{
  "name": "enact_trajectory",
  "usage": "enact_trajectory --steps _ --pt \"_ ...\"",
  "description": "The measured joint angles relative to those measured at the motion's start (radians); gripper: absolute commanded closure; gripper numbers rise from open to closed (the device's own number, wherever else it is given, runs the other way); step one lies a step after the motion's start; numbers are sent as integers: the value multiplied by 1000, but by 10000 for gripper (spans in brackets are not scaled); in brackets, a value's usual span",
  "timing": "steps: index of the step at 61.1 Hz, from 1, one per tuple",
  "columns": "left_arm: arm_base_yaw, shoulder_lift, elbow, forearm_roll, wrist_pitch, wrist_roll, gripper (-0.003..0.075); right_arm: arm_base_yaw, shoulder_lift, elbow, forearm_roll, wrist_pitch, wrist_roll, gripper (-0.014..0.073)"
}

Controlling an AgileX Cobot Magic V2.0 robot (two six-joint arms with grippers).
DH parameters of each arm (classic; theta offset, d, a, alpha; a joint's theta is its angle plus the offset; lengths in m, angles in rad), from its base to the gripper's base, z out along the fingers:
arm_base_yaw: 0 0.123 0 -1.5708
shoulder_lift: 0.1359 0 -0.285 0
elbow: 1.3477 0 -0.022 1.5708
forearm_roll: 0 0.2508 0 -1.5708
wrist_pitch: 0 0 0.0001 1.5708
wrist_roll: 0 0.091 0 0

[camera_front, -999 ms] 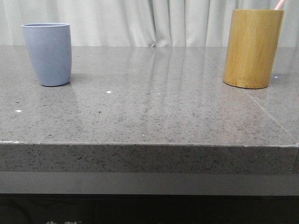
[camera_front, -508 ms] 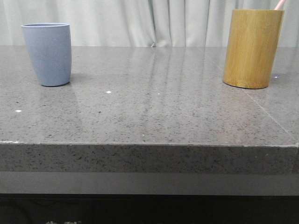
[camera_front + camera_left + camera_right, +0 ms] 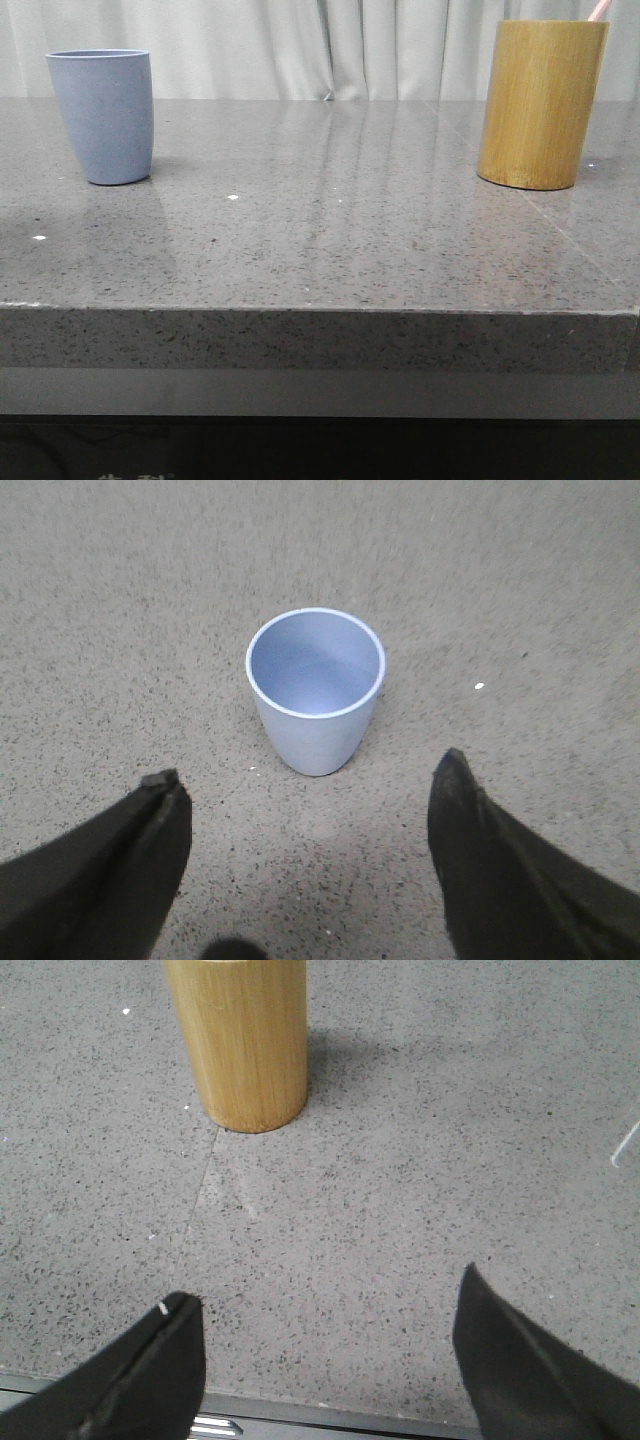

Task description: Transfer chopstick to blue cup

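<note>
The blue cup (image 3: 101,115) stands upright at the far left of the grey stone table (image 3: 320,230). In the left wrist view the blue cup (image 3: 316,688) shows an empty inside, and my left gripper (image 3: 305,780) is open just short of it with nothing between its fingers. A pale pink chopstick (image 3: 598,10) pokes out of the bamboo holder (image 3: 540,103) at the far right. In the right wrist view the bamboo holder (image 3: 240,1040) stands ahead of my right gripper (image 3: 325,1295), which is open over the table's near edge and apart from it.
A white curtain (image 3: 320,45) hangs behind the table. The table's front edge (image 3: 320,310) runs across the front view. A metal strip (image 3: 300,1415) borders the table under the right gripper. Bare stone lies between the two cups.
</note>
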Motion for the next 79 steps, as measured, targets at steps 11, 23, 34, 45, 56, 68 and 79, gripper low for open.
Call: enact_trajectory --steps 11,23,34,45,56,68,79 --pt "6 223 -194 8 123 2 219 0 0 0 0 2 0 56" --pt "31 450 -395 13 252 2 219 0 0 0 5 2 0 56" --pt "41 604 -526 26 322 2 219 0 0 0 7 2 0 56" --pt "41 704 -604 36 354 2 259 0 0 0 7 2 0 56" --pt "41 758 -622 38 367 2 367 0 0 0 9 3 -1 56" --pt "41 776 -624 38 369 2 552 0 0 0 9 5 -1 56" --pt "41 776 -629 38 362 2 713 0 0 0 9 7 -1 56"
